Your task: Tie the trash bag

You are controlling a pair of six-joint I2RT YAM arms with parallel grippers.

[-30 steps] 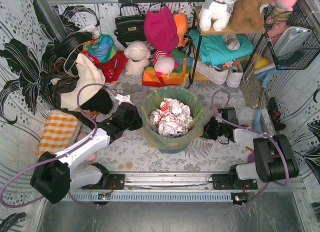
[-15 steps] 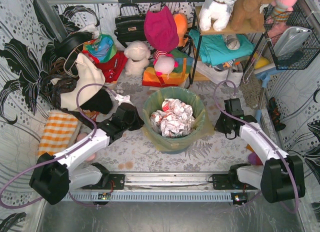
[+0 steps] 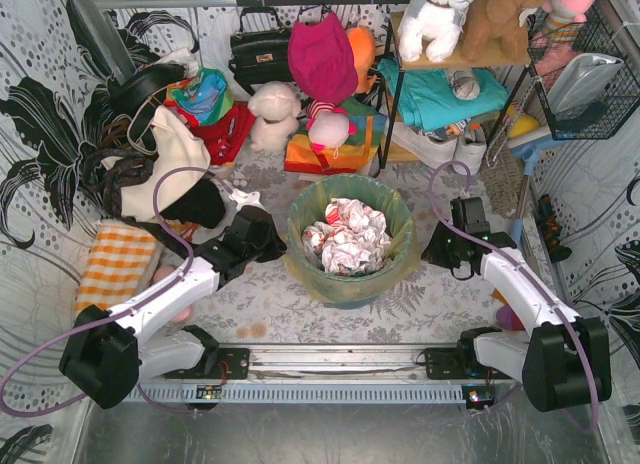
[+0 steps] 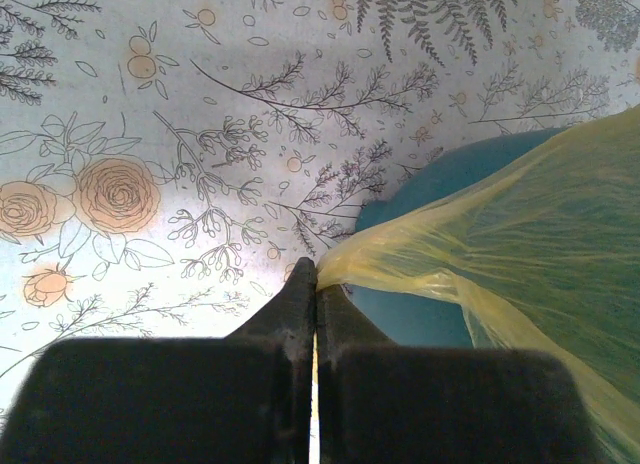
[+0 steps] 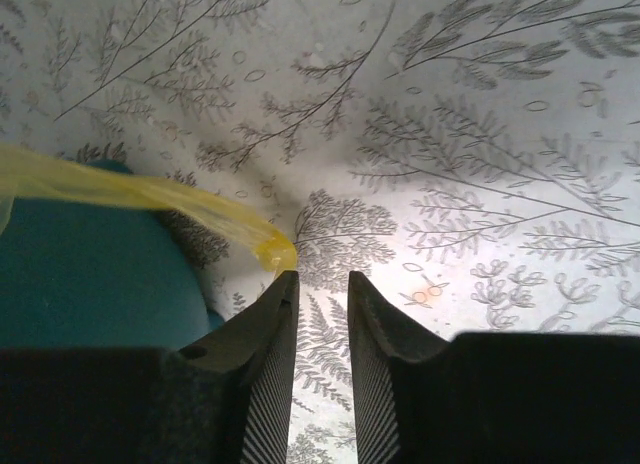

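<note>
The trash bag (image 3: 397, 222), thin yellow-green plastic, lines the teal bin (image 3: 345, 290) with crumpled white paper (image 3: 345, 234) inside. My left gripper (image 3: 272, 246) sits at the bag's left rim. In the left wrist view the gripper (image 4: 316, 271) is shut on a pulled-out corner of the bag (image 4: 520, 214), with the bin (image 4: 420, 319) behind it. My right gripper (image 3: 433, 252) is just right of the bin. In the right wrist view it (image 5: 320, 279) is open and empty. A stretched tip of the bag (image 5: 272, 252) lies just beside its left fingertip (image 5: 287, 284), outside the gap.
A cream tote (image 3: 175, 159), black handbag (image 3: 258, 54), plush toys (image 3: 272, 114) and a shelf rack (image 3: 450, 94) crowd the back. An orange checked cloth (image 3: 118, 259) lies left. A wire basket (image 3: 585, 74) hangs at the right. The rail (image 3: 330, 359) runs along the near edge.
My right arm has lifted and swung from a folded pose out to the bin's right side, then edged slightly left. The left gripper has kept its hold on the bag's rim.
</note>
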